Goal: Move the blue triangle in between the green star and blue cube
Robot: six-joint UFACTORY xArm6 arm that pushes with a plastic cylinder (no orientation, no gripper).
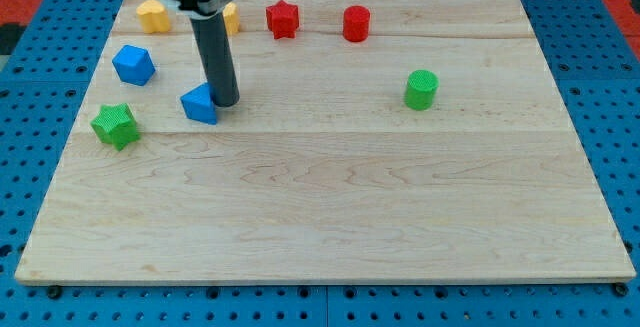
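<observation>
Wooden board (pixel 330 217); blue pegboard (pixel 600 87) beneath

No readable text anywhere in the view.
The wooden board (pixel 330 187), the coloured blocks and the dark rod carry no letters, numbers, labels or brand marks that I can make out; any tiny print would probably be lost at this resolution.

Gap between green star (pixel 115 125) and blue cube (pixel 133 65) open
</observation>
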